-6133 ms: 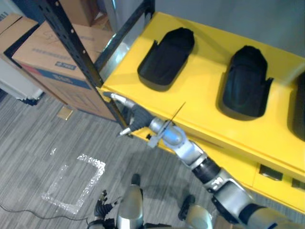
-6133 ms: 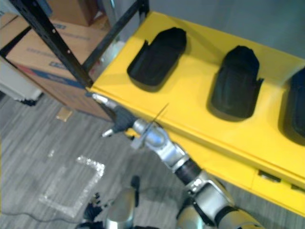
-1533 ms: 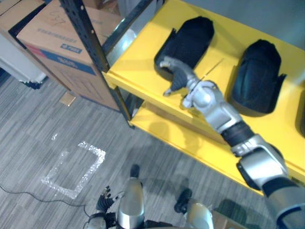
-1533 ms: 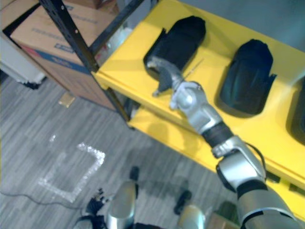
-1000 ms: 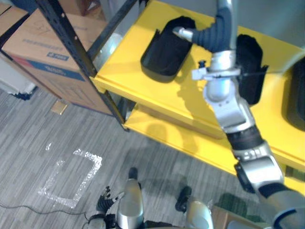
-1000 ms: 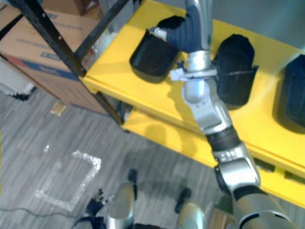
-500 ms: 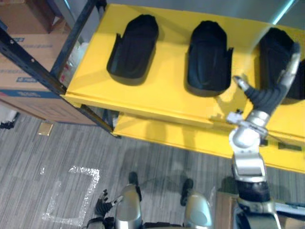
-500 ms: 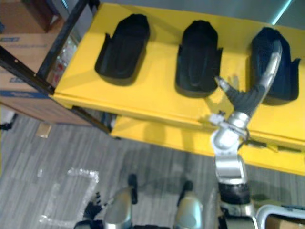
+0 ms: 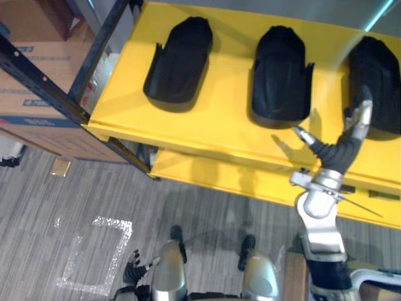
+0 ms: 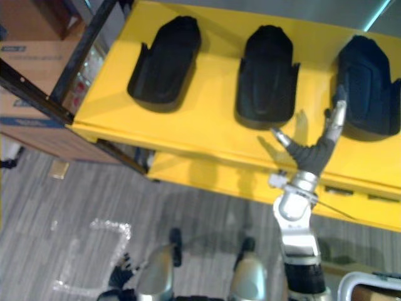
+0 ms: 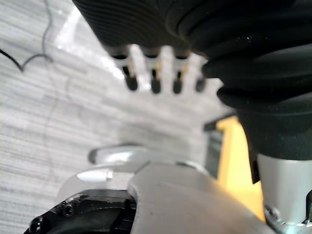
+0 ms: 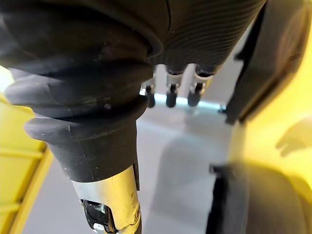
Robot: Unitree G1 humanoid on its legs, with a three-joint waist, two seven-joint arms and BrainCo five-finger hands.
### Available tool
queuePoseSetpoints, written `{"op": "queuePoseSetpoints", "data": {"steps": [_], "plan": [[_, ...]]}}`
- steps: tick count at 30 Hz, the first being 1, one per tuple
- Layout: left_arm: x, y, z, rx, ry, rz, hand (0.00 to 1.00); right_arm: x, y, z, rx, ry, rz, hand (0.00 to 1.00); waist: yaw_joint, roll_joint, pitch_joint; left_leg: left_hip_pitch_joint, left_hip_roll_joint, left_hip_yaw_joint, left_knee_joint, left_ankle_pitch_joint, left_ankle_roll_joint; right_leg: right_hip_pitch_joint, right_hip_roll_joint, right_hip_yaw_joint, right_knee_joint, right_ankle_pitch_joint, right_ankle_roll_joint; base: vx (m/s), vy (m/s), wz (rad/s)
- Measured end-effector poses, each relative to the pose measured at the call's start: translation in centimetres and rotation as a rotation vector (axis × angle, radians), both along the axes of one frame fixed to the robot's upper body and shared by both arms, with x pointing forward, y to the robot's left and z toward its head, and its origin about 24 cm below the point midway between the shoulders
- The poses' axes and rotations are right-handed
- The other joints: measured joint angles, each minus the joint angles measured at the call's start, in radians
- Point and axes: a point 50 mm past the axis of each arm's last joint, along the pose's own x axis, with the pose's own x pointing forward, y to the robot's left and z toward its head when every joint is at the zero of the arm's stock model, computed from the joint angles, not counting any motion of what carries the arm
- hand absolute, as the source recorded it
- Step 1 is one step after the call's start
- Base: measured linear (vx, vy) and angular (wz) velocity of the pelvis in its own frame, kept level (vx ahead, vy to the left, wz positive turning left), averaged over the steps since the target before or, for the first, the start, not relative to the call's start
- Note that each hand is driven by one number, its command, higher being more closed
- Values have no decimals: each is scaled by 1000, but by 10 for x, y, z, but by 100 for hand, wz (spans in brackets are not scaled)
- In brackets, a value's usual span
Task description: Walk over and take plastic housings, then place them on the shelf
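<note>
One right hand [image 9: 340, 148] up w/ fingers [image 9: 361, 113] straight at shelf [image 9: 219, 116] front.

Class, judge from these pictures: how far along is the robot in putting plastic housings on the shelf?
Done: three black housings lie on the yellow shelf: the left housing, the middle housing, the right housing. In hand: nothing; the right hand is open beside the right housing, the left hand hangs open near the floor. Left: perhaps fetching more housings.
</note>
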Motion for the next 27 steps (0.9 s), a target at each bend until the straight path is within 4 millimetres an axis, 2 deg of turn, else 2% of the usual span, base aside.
{"op": "queuePoseSetpoints", "data": {"steps": [8, 17, 27], "plan": [[-1, 0, 0, 3, -1, 8, 0, 1, 6, -28, 75, 174, 89, 0, 0, 0, 0, -3, 3, 3, 40, -31, 4, 15, 0, 2, -10, 2, 5, 1, 3, -2], [0, 1, 1, 3, -13, 14, 0, 2, 10, -40, 87, 253, 131, 0, 1, -1, 0, -3, 5, 7, 45, -37, 7, 16, 0, 5, -12, 3, 5, -2, 3, -1], [-1, 1, 2, 6, -16, 16, 0, 3, 11, -39, 97, 250, 141, 0, 3, -4, 2, -4, 5, 6, 45, -37, 7, 16, 1, 4, -14, 3, 5, 0, 0, 0]]}}
